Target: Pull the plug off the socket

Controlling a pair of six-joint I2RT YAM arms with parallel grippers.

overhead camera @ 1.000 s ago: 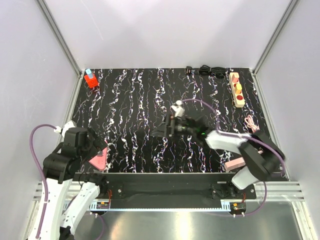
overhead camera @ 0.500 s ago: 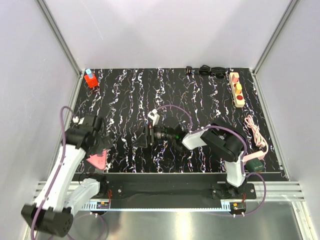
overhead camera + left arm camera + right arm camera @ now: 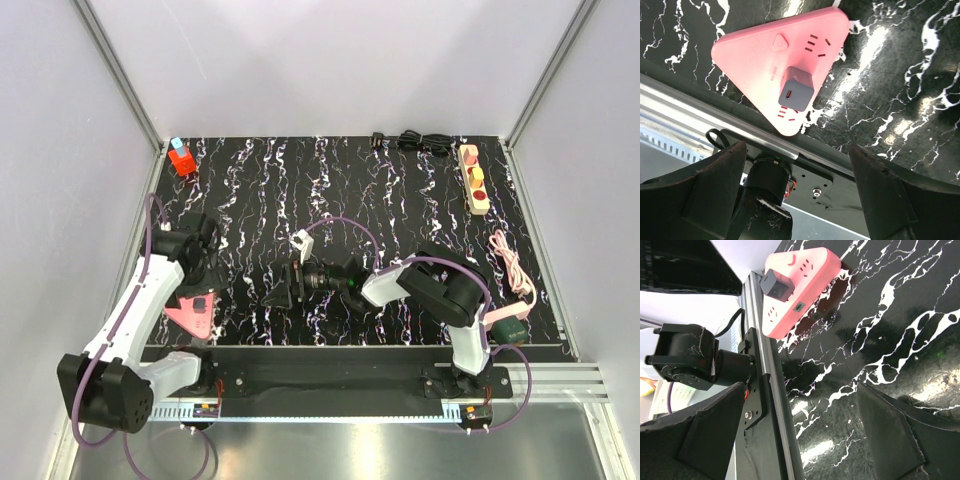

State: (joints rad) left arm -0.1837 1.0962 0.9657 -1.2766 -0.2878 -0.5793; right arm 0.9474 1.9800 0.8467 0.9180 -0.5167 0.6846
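- Near edge, lower left of the top view: the pink triangular socket [image 3: 187,318] is lying flat on the black marbled table [image 3: 260,190], one corner pointing at the metal rail [image 3: 330,352] that is carrying the arm bases.
- The grey plug [image 3: 796,89], a squarish charger block with a small port on top, is sitting fully seated in the socket [image 3: 752,62], near the middle.
- The left gripper [image 3: 796,150] is hanging over the socket with its fingers [image 3: 710,180] spread wide. They are holding nothing and touching neither plug nor socket. The plug is showing in the upper middle of the wrist frame, above the gap.
- In the top view, the left gripper [image 3: 203,288] is pointing down-frame from the wrist, sitting over the far corner of the socket.
- Lower middle of the top view: the right gripper [image 3: 280,291] is reaching leftward, low over the table and apart from the socket. It is standing wide and empty.
- From the right wrist, the plug [image 3: 777,285] and socket [image 3: 812,282] are showing in the upper left, well ahead of the right gripper [image 3: 800,390].
- Right edge: a pink cable [image 3: 510,262] is lying loose.
- Far right: a beige strip with red and yellow rounds [image 3: 473,180] is lying near the far edge.
- Far edge, top centre: a black cable [image 3: 415,142] is lying coiled.
- Far left corner: a small red and blue object [image 3: 181,158] is standing, too small to identify.
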